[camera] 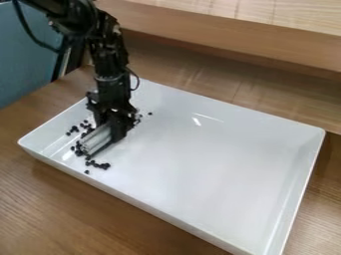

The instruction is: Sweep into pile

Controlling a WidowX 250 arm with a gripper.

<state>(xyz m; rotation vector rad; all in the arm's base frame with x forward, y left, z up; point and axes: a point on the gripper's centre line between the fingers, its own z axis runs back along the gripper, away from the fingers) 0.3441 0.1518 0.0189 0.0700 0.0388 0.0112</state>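
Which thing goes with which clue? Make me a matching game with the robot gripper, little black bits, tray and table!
1. Black bits
2. Tray
3. Gripper
4. Table

A. Hanging down from the robot arm
B. Brown, with wood grain
C. Scattered in the tray, toward its left end in the picture
D. White, with raised sides

Right pairs: 1-C, 2-D, 3-A, 4-B

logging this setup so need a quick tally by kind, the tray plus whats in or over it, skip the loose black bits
Glossy white rectangular tray: 1
Pale, long, narrow sweeping tool: 1
Black jointed robot arm, counted with its gripper: 1
Total: 3
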